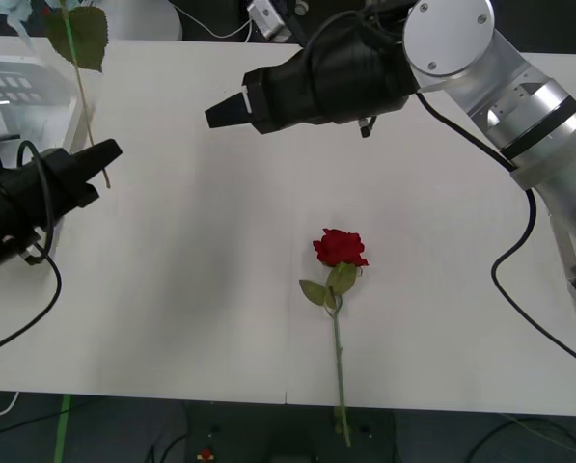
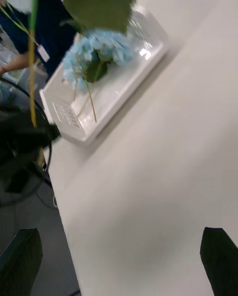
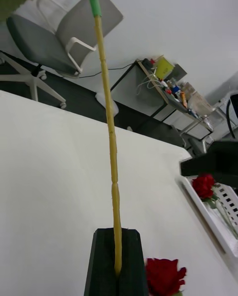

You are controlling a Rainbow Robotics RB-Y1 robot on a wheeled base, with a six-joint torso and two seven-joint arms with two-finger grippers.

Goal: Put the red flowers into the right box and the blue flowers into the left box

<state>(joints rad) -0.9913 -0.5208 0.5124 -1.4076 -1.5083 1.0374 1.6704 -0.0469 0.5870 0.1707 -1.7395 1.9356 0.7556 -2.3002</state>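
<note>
Progress looked well advanced, judging by how little was left loose on the white desk (image 1: 191,289). One deep-red artificial rose (image 1: 340,248) lay on the near middle of the desk, bloom toward the far side, its thin green stem running back to the near edge and hanging slightly over it. It lay well apart from both arms, and no other loose flower showed on the desk.

At the left, the black left gripper (image 1: 107,152) had its fingers closed tight on the bare yellowish lower end of a long flower stem (image 3: 110,142). The stem rose up from the fingers to a large green leaf (image 1: 76,35), with a trace of pale blue at the far left corner, so this was most likely one of the blue flowers. It hung beside the white slotted plastic basket (image 1: 22,92) at the far left and had not been set inside.

The right wrist view showed that slotted basket (image 2: 114,95) already holding a pale sky-blue hydrangea-like cluster (image 2: 96,53). The left wrist view showed a white bin (image 3: 210,221) far to the right with a red bloom (image 3: 204,185) in it.

The black right gripper (image 1: 227,108) hovered above the far middle of the desk, its fingers spread wide and holding nothing.

What seemed left was dropping the held stem into the left basket, then taking the lone rose to the right bin.
</note>
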